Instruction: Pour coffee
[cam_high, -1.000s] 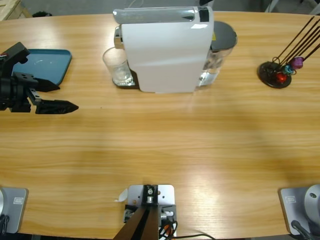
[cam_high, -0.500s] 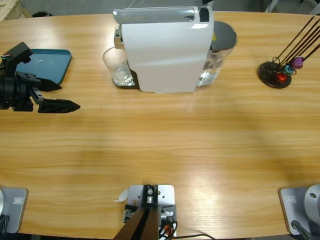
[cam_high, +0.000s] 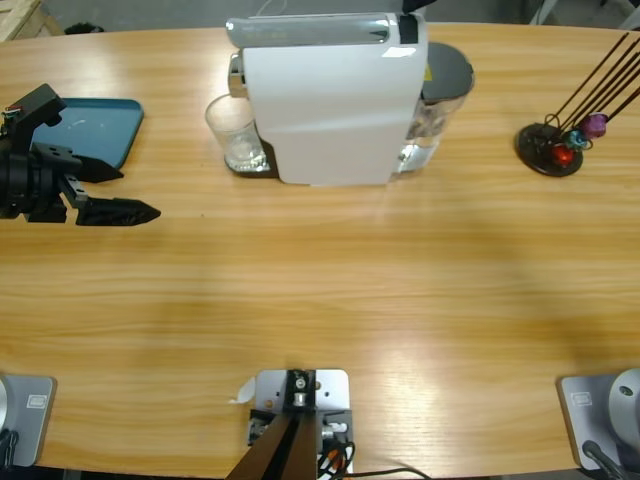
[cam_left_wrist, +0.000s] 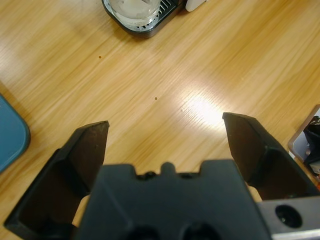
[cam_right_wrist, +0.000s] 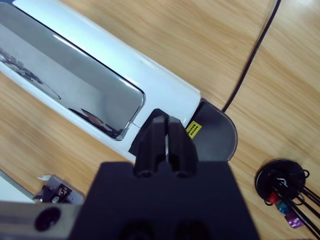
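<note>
Clear glass (cam_high: 235, 135) stands under the coffee machine (cam_high: 330, 95), apparently empty.

My jaws are black, set over a honey-brown, streaky-grained table (cam_high: 330, 290). The machine (cam_high: 335, 100) is white with a mirror-silver lid (cam_right_wrist: 65, 85) and yellow label (cam_right_wrist: 193, 129). The tray (cam_high: 95, 130) is teal; the glass (cam_high: 235, 135) clear; the stand (cam_high: 548, 150) black, bearing red, blue and purple pieces.

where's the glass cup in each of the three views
High view: glass cup upper left of centre, on the drip tray beside the white coffee machine.
Left wrist view: top edge, left of centre, beyond the open left gripper.
Right wrist view: not in it.
Shared landmark: the coffee machine.
</note>
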